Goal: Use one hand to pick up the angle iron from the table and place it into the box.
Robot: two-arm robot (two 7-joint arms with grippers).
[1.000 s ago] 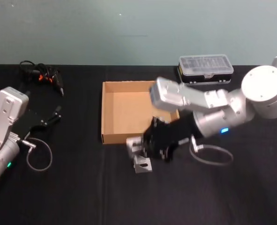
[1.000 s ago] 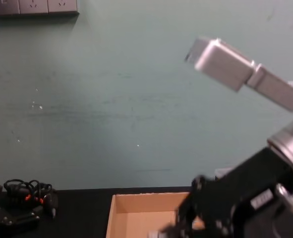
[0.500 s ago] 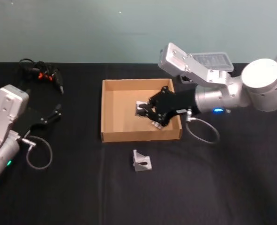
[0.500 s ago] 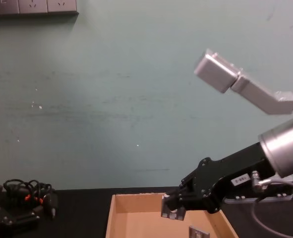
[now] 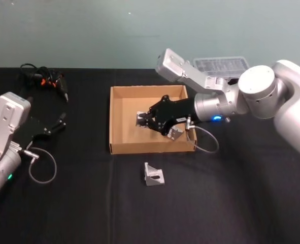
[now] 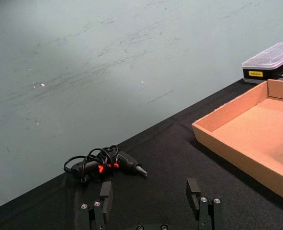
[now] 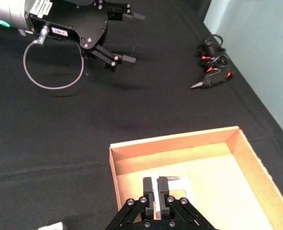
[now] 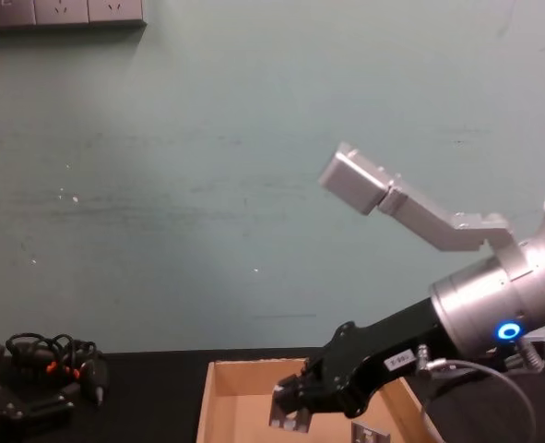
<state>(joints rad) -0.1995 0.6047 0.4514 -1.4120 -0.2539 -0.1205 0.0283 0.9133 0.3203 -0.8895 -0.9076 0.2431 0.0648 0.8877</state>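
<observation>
Angle iron pinched in right gripper jaws, over box floor, inside its walls: release looks straight down. Left gripper spread, parked left of box.

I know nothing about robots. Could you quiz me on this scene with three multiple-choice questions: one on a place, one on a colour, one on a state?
1. Where does the loose angle iron lie?
A) on the table, just outside the box
B) inside the box
C) on the floor

2. What colour is the box?
A) white
B) tan
C) blue

3. What state is the right tool in?
A) open and empty
B) resting on the table
C) shut on the held angle iron, over the box

Answers:
1 A: it sits on the black tabletop by the box's front wall.
2 B: its walls and floor are plain tan cardboard.
3 C: it clamps the metal piece above the box floor.
</observation>
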